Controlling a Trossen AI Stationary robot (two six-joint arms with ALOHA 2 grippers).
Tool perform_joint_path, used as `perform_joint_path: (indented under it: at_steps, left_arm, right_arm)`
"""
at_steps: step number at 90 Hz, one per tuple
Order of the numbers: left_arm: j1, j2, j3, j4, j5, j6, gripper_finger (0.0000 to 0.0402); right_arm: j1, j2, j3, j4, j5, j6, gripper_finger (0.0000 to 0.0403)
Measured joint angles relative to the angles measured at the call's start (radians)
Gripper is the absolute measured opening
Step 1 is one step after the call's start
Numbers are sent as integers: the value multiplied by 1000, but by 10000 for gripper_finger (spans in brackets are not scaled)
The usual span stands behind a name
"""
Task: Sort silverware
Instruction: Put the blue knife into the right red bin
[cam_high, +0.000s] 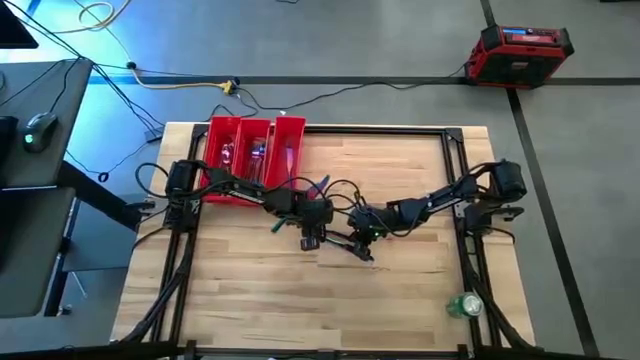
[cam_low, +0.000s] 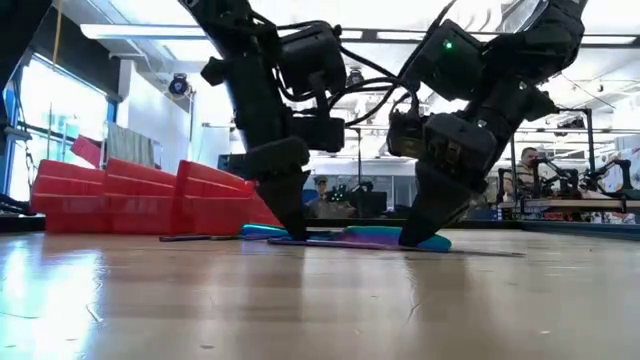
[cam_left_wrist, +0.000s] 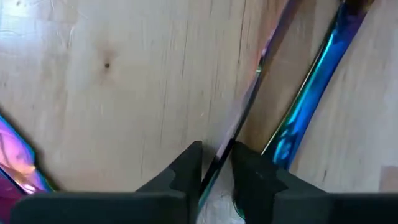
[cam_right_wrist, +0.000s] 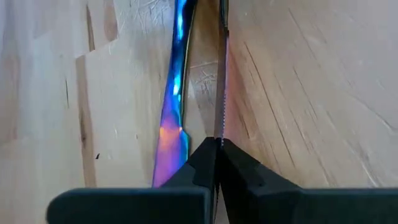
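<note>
Mid-bench (cam_high: 400, 300): left gripper (cam_high: 311, 243) down at surface, fingers nearly closed around thin edge of iridescent knife (cam_left_wrist: 249, 102). Right gripper (cam_high: 367, 248) just beside, at 3 o'clock, pinched tight on serrated knife blade (cam_right_wrist: 219, 93); second iridescent piece (cam_right_wrist: 174, 106) flat alongside. Farther, 11 o'clock: red tray (cam_high: 250, 150) holding sorted silverware (cam_high: 258, 152).
</note>
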Motion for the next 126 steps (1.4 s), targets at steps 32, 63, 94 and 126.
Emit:
perform_joint_path:
  at_steps: [32,63,94,126]
  left_arm:
    - [-5,6,0,0,0,-25,3]
    - [-36,6,48,-10,-80,-93,1]
    - [-51,-222,119,-35,-412,-111,1]
    - [166,-476,54,-143,-664,-313,1]
  right_arm:
    - [-2,-76,-4,-84,35,-85,22]
    - [25,-328,83,-628,309,70,173]
    - [350,-502,10,-613,821,487,186]
    - [565,-339,-94,-293,1239,646,172]
